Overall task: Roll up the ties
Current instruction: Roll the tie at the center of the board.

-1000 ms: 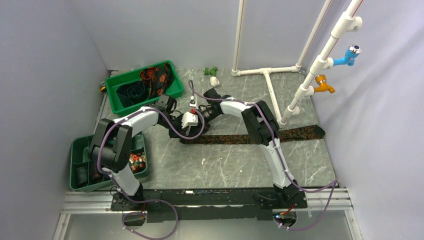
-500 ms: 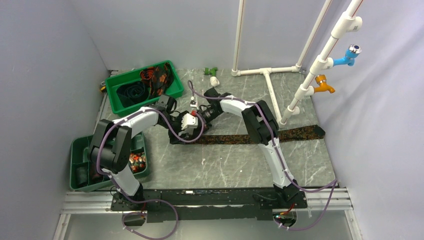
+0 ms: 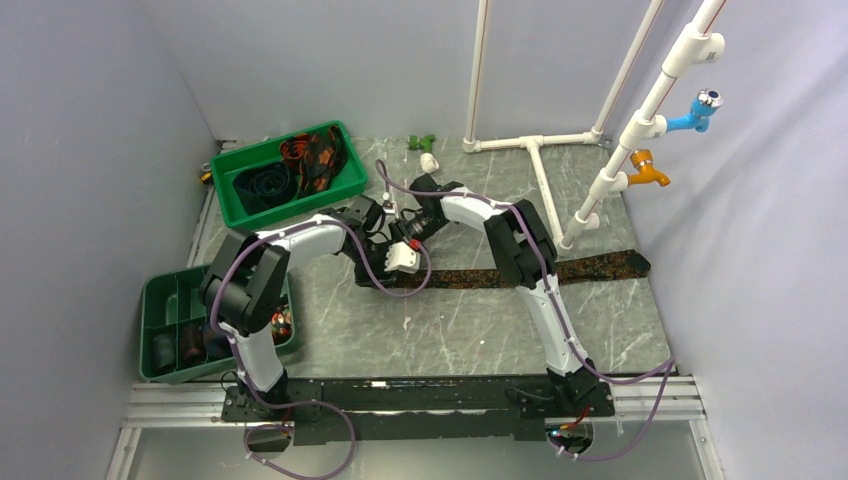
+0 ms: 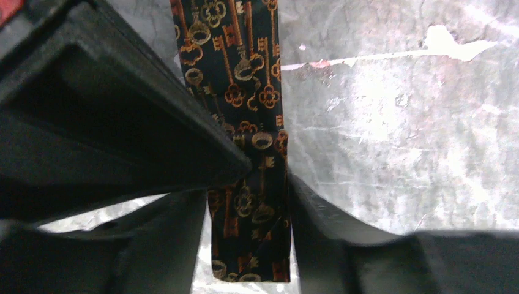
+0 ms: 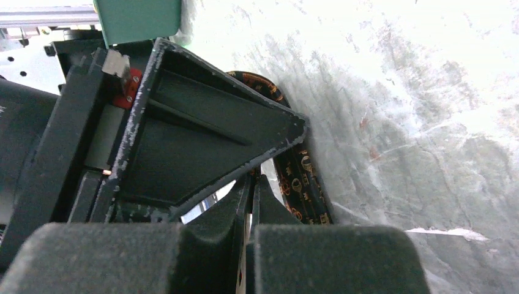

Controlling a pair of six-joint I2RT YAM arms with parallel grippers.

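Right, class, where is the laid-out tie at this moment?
In the top view the tie lies flat across the table, its left end between the left gripper's fingers, its right end just past the white pipe stand's foot.

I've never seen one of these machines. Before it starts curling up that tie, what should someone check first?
1. Is the tie stretched flat on the table? Ok.
2. Is one end of it between the jaws of the left pincer? Ok.
3. Is the left pincer truly gripping the cloth? Cannot tell.
4. Is the right pincer shut? Ok. Whether it pinches any cloth: cannot tell.
5. Is there room between the two pincers? Probably not ok, they crowd together at that end.
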